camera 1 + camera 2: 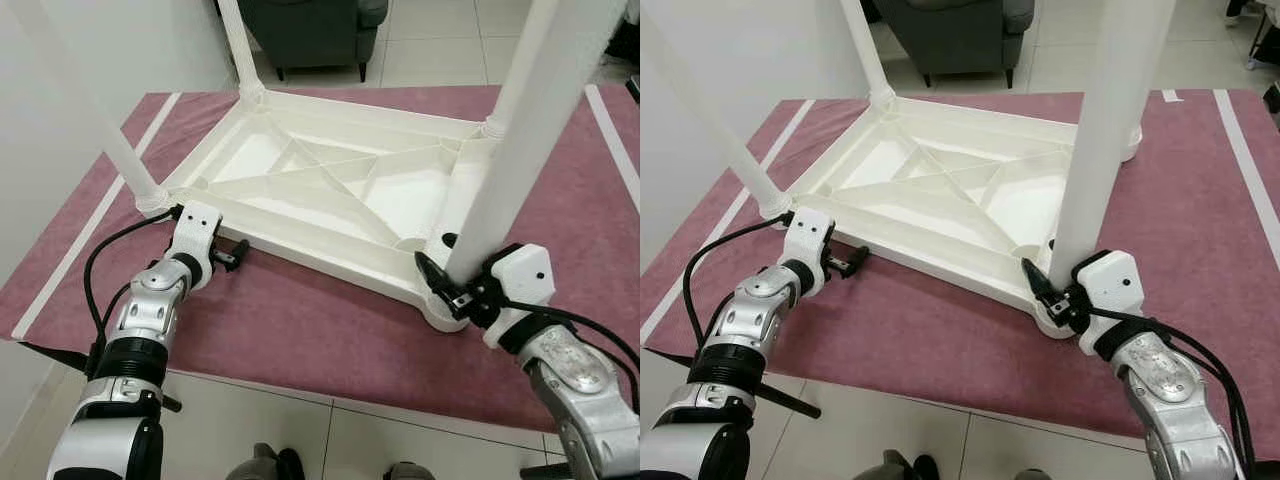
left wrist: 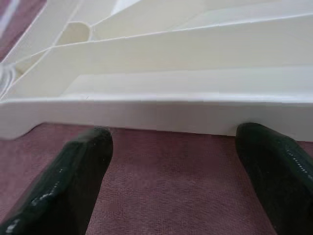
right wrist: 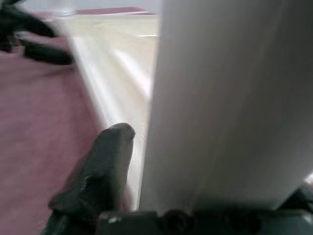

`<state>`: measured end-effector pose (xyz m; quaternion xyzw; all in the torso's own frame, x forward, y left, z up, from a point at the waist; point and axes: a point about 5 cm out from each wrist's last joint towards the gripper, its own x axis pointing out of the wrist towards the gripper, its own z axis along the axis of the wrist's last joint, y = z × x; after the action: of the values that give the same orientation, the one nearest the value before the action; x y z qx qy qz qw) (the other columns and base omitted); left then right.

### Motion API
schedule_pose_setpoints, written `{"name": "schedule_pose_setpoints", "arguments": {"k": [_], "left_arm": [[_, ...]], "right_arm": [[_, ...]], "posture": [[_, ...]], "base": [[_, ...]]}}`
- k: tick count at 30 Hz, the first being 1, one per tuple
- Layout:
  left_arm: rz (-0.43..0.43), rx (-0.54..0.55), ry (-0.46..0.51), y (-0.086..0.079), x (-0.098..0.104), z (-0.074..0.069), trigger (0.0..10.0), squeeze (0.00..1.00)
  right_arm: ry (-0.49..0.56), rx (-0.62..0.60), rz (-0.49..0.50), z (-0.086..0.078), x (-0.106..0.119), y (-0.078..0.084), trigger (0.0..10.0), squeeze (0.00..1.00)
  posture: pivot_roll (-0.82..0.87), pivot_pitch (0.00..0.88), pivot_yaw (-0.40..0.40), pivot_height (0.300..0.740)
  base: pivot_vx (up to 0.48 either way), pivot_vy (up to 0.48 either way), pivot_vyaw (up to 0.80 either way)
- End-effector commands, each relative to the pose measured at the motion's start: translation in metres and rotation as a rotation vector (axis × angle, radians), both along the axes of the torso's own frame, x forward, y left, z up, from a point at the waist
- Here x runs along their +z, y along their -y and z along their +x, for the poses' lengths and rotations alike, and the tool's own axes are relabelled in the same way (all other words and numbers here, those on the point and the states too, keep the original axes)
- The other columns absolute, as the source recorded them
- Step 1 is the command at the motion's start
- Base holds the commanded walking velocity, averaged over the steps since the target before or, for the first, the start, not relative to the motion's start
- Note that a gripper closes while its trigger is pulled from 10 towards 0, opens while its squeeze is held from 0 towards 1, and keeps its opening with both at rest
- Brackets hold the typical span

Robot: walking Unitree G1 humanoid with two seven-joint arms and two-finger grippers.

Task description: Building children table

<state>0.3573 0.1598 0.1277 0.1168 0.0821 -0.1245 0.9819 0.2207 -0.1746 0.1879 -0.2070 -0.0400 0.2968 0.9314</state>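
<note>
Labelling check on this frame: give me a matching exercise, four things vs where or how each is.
Things:
1. left gripper
2. right gripper
3. table top
4. armchair

States:
A. upside down on the red mat
B. closed around a table leg
C. open, at the table's near edge
D. on the tiled floor beyond the mat

Pairs: 1-C, 2-B, 3-A, 4-D

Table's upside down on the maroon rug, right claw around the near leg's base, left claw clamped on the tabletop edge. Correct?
Not quite: the left claw is open, its fingers apart just short of the tabletop edge, as the left wrist view shows. The rest stands: table inverted on the maroon rug, right claw around the near leg base.
</note>
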Motion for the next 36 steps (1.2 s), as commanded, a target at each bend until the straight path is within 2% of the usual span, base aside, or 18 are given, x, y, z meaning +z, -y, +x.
{"name": "schedule_pose_setpoints", "arguments": {"k": [1, 4, 5, 8, 10, 13, 15, 16, 17, 20, 24, 28, 32, 36], "left_arm": [[-0.003, -0.010, 0.043, 0.005, 0.007, 0.002, 10.0, 0.00], [-0.001, -0.010, 0.041, 0.006, 0.005, 0.002, 10.0, 0.00], [0.000, -0.013, 0.040, 0.006, 0.004, 0.001, 10.0, 0.00], [0.001, -0.020, 0.038, 0.008, 0.003, 0.000, 10.0, 0.00], [0.001, -0.024, 0.038, 0.010, 0.002, -0.001, 10.0, 0.00], [0.002, -0.025, 0.038, 0.010, 0.002, -0.001, 10.0, 0.00], [0.002, -0.032, 0.039, 0.011, 0.001, -0.002, 10.0, 0.00], [0.002, -0.032, 0.039, 0.011, 0.001, -0.002, 10.0, 0.00], [0.001, -0.036, 0.041, 0.012, 0.001, -0.003, 10.0, 0.00], [0.002, -0.034, 0.043, 0.012, 0.001, -0.003, 10.0, 0.00], [0.001, -0.047, 0.051, 0.014, -0.001, -0.006, 10.0, 0.00], [-0.001, -0.059, 0.058, 0.015, 0.000, -0.008, 10.0, 0.00], [-0.001, -0.082, 0.068, 0.015, 0.001, -0.013, 10.0, 0.00], [0.002, -0.107, 0.068, 0.014, 0.000, -0.026, 10.0, 0.00]], "right_arm": [[-0.044, 0.105, 0.009, -0.007, -0.004, -0.015, 10.0, 1.00], [-0.050, 0.136, 0.018, -0.009, -0.001, -0.015, 10.0, 1.00], [-0.085, 0.192, 0.021, -0.013, 0.002, -0.015, 10.0, 0.00], [-0.157, 0.294, 0.010, -0.022, 0.005, -0.014, 10.0, 0.00], [-0.221, 0.356, -0.048, -0.029, 0.002, -0.009, 10.0, 0.00], [-0.240, 0.370, -0.070, -0.031, 0.001, -0.007, 10.0, 0.00], [-0.325, 0.378, -0.145, -0.038, -0.010, 0.009, 10.0, 0.00], [-0.325, 0.378, -0.145, -0.038, -0.010, 0.009, 10.0, 0.00], [-0.351, 0.332, -0.198, -0.036, -0.013, 0.026, 10.0, 0.00], [-0.340, 0.303, -0.203, -0.032, -0.012, 0.031, 10.0, 0.00], [-0.266, 0.148, -0.159, -0.012, 0.002, 0.055, 10.0, 0.00], [-0.268, 0.144, -0.180, -0.012, 0.002, 0.057, 10.0, 0.00], [-0.289, 0.132, -0.253, -0.013, -0.002, 0.066, 10.0, 0.00], [-0.304, 0.088, -0.403, -0.010, -0.006, 0.088, 10.0, 0.00]], "posture": [[-0.12, 0.114, 0.165, 0.740], [-0.12, 0.114, 0.165, 0.740], [-0.12, 0.115, 0.166, 0.740], [-0.12, 0.116, 0.166, 0.740], [-0.12, 0.116, 0.165, 0.740], [-0.12, 0.116, 0.165, 0.740], [-0.12, 0.119, 0.161, 0.740], [-0.12, 0.119, 0.161, 0.740], [-0.12, 0.119, 0.160, 0.740], [-0.12, 0.119, 0.160, 0.740], [-0.11, 0.121, 0.156, 0.740], [-0.11, 0.121, 0.157, 0.740], [-0.11, 0.121, 0.160, 0.740], [-0.10, 0.119, 0.159, 0.740]], "base": [[0.000, 0.000, 0.00], [0.000, 0.000, 0.00], [0.000, 0.000, 0.00], [0.000, 0.000, 0.00], [0.000, 0.000, 0.00], [0.000, 0.000, 0.00], [0.000, 0.000, 0.00], [0.000, 0.000, 0.00], [0.000, 0.000, 0.00], [0.000, 0.000, 0.00], [0.000, 0.000, 0.00], [0.000, 0.000, 0.00], [0.000, 0.000, 0.00], [0.000, 0.000, 0.00]]}}
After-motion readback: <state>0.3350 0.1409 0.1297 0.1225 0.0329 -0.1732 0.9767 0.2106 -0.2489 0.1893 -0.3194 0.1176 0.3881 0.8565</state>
